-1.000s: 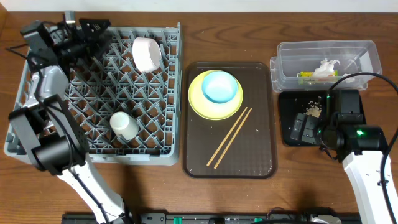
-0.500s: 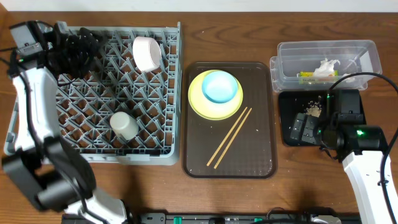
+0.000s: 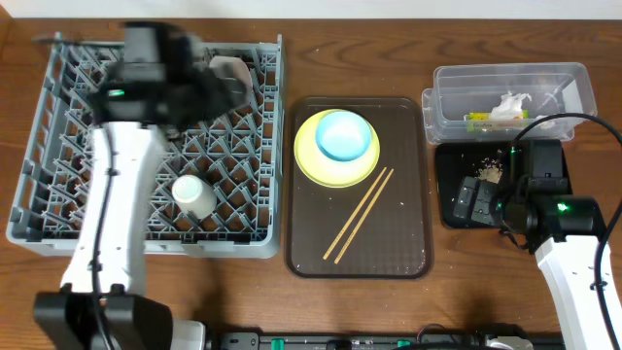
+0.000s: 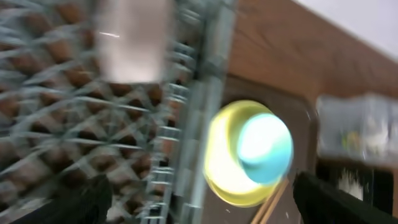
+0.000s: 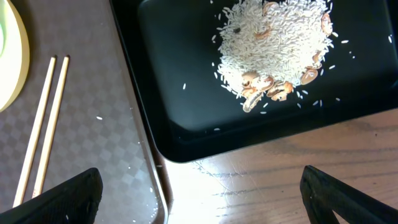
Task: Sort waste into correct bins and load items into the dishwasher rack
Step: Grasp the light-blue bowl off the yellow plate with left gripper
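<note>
Over the far right corner of the dishwasher rack [image 3: 58,126], the left gripper [image 3: 228,92] hangs blurred beside the white bowl [image 4: 134,38], its 2 fingers [image 4: 93,198] spread wide and empty. 0.5 s ago it was at the rack's far left corner; now the forearm rises from the near edge with the wrist bent right. The right gripper [image 3: 470,199], spread wide and empty, has stayed over the black tray [image 5: 186,81].

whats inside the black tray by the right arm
A pile of rice with some brown food bits in the black tray, plus scattered grains. Overhead, the right arm covers part of it.
</note>
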{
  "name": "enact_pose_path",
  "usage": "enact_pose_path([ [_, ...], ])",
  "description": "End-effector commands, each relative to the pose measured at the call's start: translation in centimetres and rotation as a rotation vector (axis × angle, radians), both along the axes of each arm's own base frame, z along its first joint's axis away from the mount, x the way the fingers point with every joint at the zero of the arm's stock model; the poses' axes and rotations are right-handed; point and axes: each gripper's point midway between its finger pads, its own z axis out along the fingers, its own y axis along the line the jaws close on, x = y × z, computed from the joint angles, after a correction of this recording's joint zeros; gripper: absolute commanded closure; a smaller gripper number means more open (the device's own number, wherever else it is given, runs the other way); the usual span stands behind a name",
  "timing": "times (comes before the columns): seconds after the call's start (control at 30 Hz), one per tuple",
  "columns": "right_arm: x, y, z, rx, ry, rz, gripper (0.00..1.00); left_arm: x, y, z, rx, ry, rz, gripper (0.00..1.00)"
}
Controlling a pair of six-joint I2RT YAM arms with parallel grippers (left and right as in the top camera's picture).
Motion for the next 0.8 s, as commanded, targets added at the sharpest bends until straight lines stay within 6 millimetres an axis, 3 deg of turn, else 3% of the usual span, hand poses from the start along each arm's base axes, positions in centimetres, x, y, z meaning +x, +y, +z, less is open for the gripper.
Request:
enact_pose_path([
  [0.0, 0.0, -0.4, 0.2, 0.001, -0.003, -0.024, 0.01, 0.1, -4.4, -0.8, 0.083, -0.036, -0.135, 0.05],
  [0.2, -0.1, -0.4, 0.1, 0.0, 0.0, -0.024, 0.01, 0.0, -11.5, -3.1, 0.259, -0.113, -0.336, 0.05],
  [0.43, -0.1, -0.4, 0.1, 0.0, 0.0, -0.023, 0.01, -1.1, -17.6, -8.3, 0.381, -0.099, -0.513, 0.06],
  [0.57, -0.1, -0.4, 0.1, 0.0, 0.004, -0.023, 0.01, -1.7, -19.5, -11.9, 0.415, -0.054, -0.582, 0.09],
  [0.77, -0.1, -0.4, 0.1, -0.001, 0.004, -0.02, 0.01, -2.4, -20.5, -16.5, 0.452, 0.025, -0.628, 0.12],
])
